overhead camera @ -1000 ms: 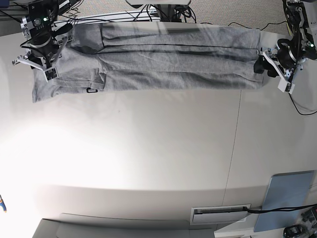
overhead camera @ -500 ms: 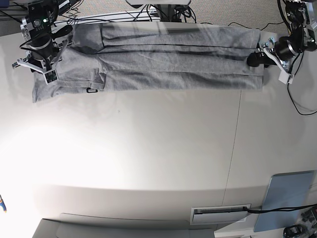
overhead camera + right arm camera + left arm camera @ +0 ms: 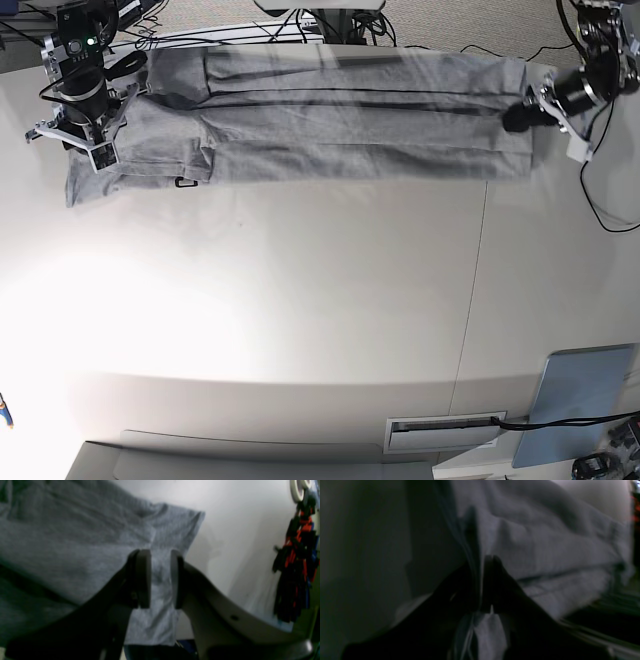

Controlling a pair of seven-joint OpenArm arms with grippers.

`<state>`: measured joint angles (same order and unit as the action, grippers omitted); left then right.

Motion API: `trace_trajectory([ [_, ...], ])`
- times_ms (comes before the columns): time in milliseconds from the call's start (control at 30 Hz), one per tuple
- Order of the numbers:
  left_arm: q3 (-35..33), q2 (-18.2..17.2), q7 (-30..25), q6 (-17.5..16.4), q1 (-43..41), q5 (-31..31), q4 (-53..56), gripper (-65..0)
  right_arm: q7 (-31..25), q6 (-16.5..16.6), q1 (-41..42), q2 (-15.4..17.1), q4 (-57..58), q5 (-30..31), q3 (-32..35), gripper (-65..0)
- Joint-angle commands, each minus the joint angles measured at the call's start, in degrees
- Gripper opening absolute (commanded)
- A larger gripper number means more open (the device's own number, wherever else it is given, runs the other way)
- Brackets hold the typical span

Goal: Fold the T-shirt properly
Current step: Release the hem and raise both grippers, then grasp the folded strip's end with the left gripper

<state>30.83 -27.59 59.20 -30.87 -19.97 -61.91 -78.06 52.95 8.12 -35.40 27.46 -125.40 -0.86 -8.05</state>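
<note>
The heather-grey T-shirt (image 3: 340, 125) lies along the table's far edge, folded lengthwise into a long band, plain side up, with a sleeve at the left end (image 3: 160, 525). My left gripper (image 3: 515, 118) is at the shirt's right end. In the left wrist view it (image 3: 481, 560) is shut on a thin edge of the T-shirt (image 3: 545, 545). My right gripper (image 3: 86, 130) is over the left end. In the right wrist view it (image 3: 160, 555) is a little open, with its fingers (image 3: 143, 577) above the cloth and nothing between them.
A grey-blue panel (image 3: 582, 400) lies at the table's front right corner, with a slotted plate (image 3: 445, 430) beside it. Cables (image 3: 300, 30) run behind the far edge. A seam (image 3: 475, 290) crosses the white table. Red and black cables (image 3: 295, 562) hang beside the right wrist.
My left gripper has moved toward the far edge and onto the shirt's right end. My right gripper has shifted slightly away from the far edge. The shirt has barely moved.
</note>
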Motion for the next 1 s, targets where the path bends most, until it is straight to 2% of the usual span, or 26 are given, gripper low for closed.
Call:
trace_trajectory([
  [0,1.7,-1.5,-0.3,1.3,0.5,1.9,-1.6,-65.0,-1.4,-0.5,0.0,0.8,-0.9,-0.7,-0.6,-50.8],
  [133,5.7,-1.5,0.0,1.5,1.4,6.8,-7.4,-65.0,-3.3,-0.5,0.0,0.8,-0.9,-0.7,-0.6,-50.8],
  [200,6.8,-1.5,0.2,4.0,1.0,9.3,-11.3,-65.0,-3.7,-0.5,0.0,0.8,-0.9,-0.7,-0.6,-50.8],
  [267,6.9,-1.4,0.6,5.6,-0.2,9.9,-15.9,-65.0,-3.7,-0.5,0.0,0.8,-0.9,-0.7,-0.6,-50.8],
  [400,6.8,1.5,2.5,5.4,-3.4,9.8,-27.3,-65.0,-3.7,-0.5,0.0,0.8,-0.9,-0.6,-0.6,-50.8],
  [467,6.8,4.3,4.3,5.6,-4.9,8.4,-32.8,-65.0,-3.7,-0.5,0.0,0.8,-0.9,-0.6,-0.6,-50.8],
  [633,5.7,11.2,7.1,5.6,-5.9,-1.3,-40.8,-65.0,-3.7,-0.5,0.0,0.8,-0.9,-0.4,-0.6,-50.8],
  [733,0.5,12.5,6.8,5.6,-5.9,-1.7,-41.4,-65.0,-3.7,-0.5,0.0,0.8,-0.9,-0.4,-0.6,-50.8],
  [867,-11.8,12.5,6.3,6.0,-5.6,2.0,-41.4,-65.0,-3.7,-0.5,0.0,0.8,-0.9,-0.5,-0.6,-50.8],
  [967,-20.6,12.6,2.1,11.0,-4.6,8.3,-41.4,-65.0,-3.7,-0.5,0.0,0.8,-0.9,-0.4,-0.6,-50.8],
])
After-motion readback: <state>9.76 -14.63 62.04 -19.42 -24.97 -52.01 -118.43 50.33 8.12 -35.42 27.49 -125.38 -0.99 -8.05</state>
